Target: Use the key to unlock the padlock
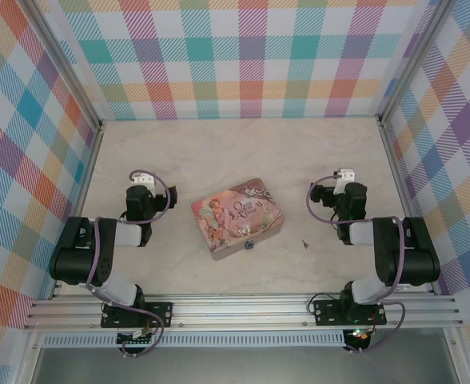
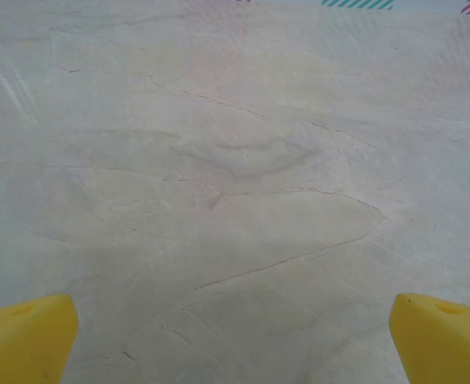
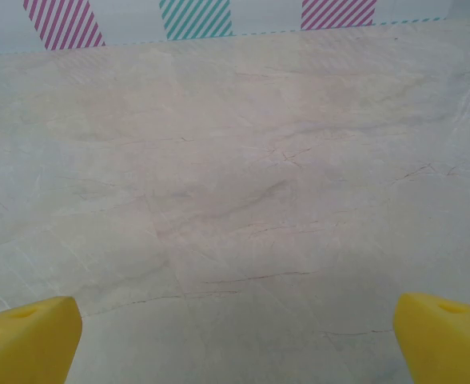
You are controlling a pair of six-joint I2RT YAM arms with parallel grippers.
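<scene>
The right fingers [image 3: 29, 336] stand wide apart and hold nothing, their yellow tips over bare marbled worktop [image 3: 235, 200] and aimed at the far wall. The left fingers [image 2: 23, 340] are spread and empty too. From above, the key [image 1: 304, 242] lies behind the right arm's wrist [image 1: 343, 196], nearer the bases and toward the centre. That arm is plainly the nearer one and, I judge, must draw back and turn inward. The key is a dark sliver, too small to read its long axis surely. The padlock [image 1: 249, 244], a small bluish spot, sits against the near side of the pink illustrated tin [image 1: 236, 214], left of the key.
</scene>
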